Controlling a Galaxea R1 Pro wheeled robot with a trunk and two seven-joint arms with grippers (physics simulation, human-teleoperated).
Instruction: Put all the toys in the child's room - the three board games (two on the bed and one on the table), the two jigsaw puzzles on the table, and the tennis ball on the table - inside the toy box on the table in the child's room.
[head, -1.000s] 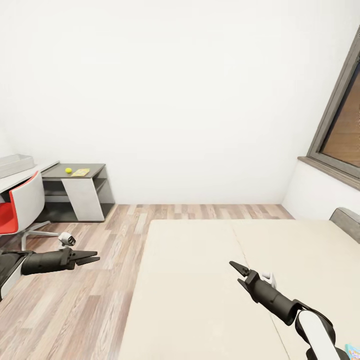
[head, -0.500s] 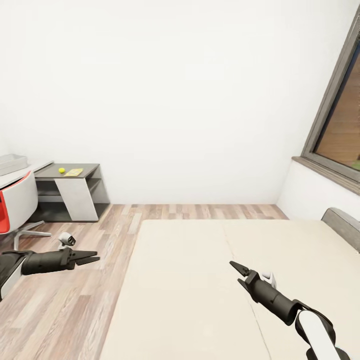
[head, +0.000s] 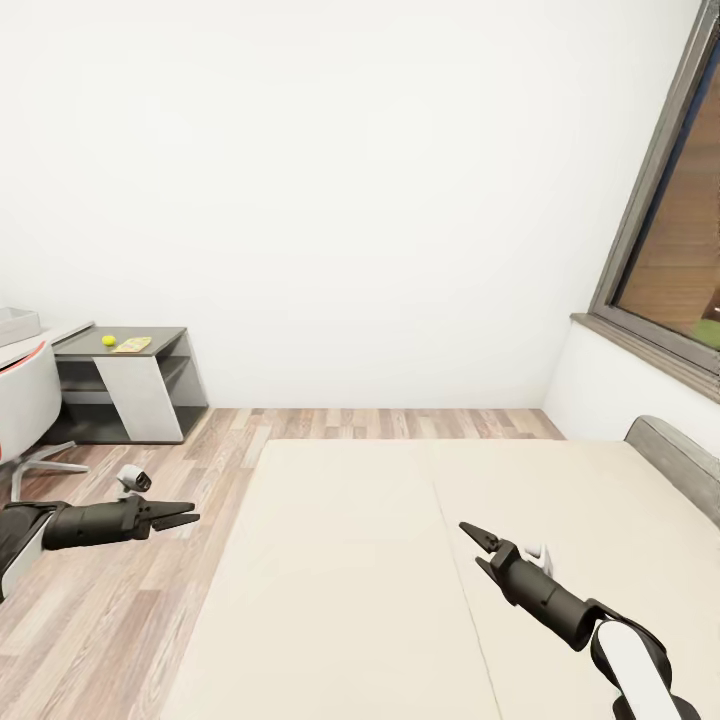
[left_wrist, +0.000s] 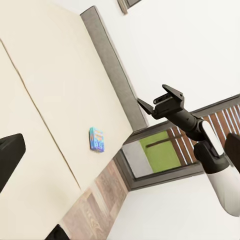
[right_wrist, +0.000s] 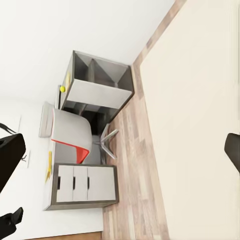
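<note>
While both arms hang empty over the room, you are in the fetching step: nothing is in hand, and the games on the low wide bed with the plain beige mattress (head: 400, 560) come first, I judge.

Your left end effector (head: 180, 518) sits over the wood-plank floor (head: 120, 620) beside the bed, its fingers wide apart and holding nothing. Your right end effector (head: 478, 545) hovers above the mattress, its fingers wide apart, also empty.

The left wrist view shows the small blue, colourfully printed board game box (left_wrist: 97, 139) lying flat on the mattress, near the bed's edge and not far from the low grey headboard (left_wrist: 112, 65). Its long axis runs roughly along that near edge of the bed; which end is the top of the print is too small to tell.

Far off on the lower dark grey counter (head: 150, 345) lie the yellow-green tennis ball (head: 108, 340) and a flat yellowish box (head: 132, 345) just beside it.

The next move calls for turning toward the headboard side, then lowering the right arm over the blue box with fingers spread across its short width.
</note>
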